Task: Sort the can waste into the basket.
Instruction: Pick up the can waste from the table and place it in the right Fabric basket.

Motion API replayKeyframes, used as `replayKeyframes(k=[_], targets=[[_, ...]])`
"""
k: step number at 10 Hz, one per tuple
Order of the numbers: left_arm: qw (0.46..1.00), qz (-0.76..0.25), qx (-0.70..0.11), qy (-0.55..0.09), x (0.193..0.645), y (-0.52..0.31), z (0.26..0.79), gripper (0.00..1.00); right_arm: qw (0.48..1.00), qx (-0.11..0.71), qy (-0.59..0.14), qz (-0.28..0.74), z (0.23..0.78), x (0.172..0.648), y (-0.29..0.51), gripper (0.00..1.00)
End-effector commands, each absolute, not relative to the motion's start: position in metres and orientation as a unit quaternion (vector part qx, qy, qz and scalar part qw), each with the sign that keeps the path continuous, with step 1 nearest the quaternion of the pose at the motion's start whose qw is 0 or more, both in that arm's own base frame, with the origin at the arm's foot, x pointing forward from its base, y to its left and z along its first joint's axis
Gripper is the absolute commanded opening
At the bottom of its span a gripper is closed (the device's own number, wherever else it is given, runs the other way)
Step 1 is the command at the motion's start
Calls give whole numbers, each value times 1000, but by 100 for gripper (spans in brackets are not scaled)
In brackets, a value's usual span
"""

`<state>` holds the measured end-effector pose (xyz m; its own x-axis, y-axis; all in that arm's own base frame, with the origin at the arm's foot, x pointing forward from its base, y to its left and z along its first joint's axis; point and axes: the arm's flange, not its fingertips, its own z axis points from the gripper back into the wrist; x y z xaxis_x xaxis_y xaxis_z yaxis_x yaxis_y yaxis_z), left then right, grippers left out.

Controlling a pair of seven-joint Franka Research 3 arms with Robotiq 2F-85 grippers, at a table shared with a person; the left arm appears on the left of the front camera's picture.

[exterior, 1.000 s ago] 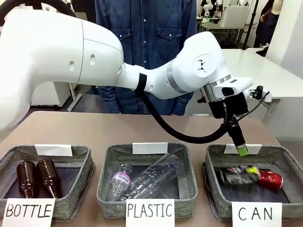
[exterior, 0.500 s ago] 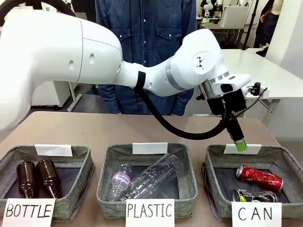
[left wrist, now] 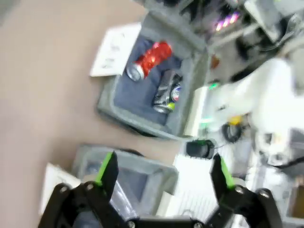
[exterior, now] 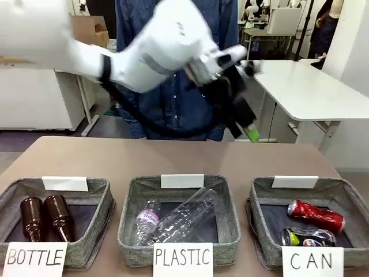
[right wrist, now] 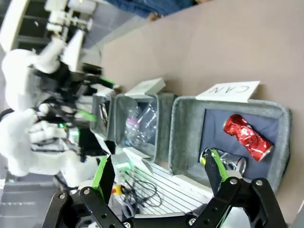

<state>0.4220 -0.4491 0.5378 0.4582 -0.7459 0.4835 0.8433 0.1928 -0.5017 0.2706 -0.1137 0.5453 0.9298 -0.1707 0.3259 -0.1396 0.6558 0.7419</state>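
Observation:
The grey basket (exterior: pixel 257 203) with the "CAN" sign (exterior: pixel 312 261) sits at the near right of the table. Inside it lie the shiny red can (exterior: pixel 316 214) and, nearer the sign, the dark printed can (exterior: pixel 304 236). My left gripper (exterior: pixel 249 131) is blurred, high over the table's far side, left of that basket. The left wrist view shows this gripper (left wrist: pixel 164 173) open and empty, with the red can (left wrist: pixel 148 59) and dark can (left wrist: pixel 166 92) far below in the basket (left wrist: pixel 137 126). My right gripper (right wrist: pixel 157 172) is open and empty off to the right, with the basket (right wrist: pixel 183 123), red can (right wrist: pixel 247 137) and dark can (right wrist: pixel 225 159) ahead of it.
The "PLASTIC" basket (exterior: pixel 128 213) in the middle holds clear bottles (exterior: pixel 179 216). The "BOTTLE" basket (exterior: pixel 106 213) at the left holds two brown bottles (exterior: pixel 43 216). A person in a denim shirt (exterior: pixel 130 23) stands at the far side. A white table (exterior: pixel 300 86) stands behind on the right.
The dark can shifted from beside the red can to the basket's near side. My left arm swung up and leftward away from the CAN basket.

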Motion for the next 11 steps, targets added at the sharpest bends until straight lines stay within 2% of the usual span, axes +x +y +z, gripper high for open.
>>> replayKeyframes(k=[1,4,5,7,8,9,10,11], targets=[[776,-424,-445,-144,352,-338,558,100,902,397,-167,13,545,302,-54,100],[753,-239,-579,-201,326,-206,553,100,893,426,-144,32,541,327,22,100],[745,-193,-603,-209,321,-169,544,100,875,465,-135,17,543,332,39,100],[718,-141,-657,-181,321,-103,517,100,825,555,-100,-48,557,337,56,100],[703,-136,-679,-161,322,-75,498,100,791,604,-79,-50,565,334,61,100],[673,-143,-704,-173,323,-52,483,100,776,626,-69,-38,569,332,61,100],[717,-134,-661,-179,321,-89,512,100,809,582,-74,-36,565,334,60,100],[717,-134,-661,-179,321,-89,512,100,803,590,-80,-26,561,333,60,100]])
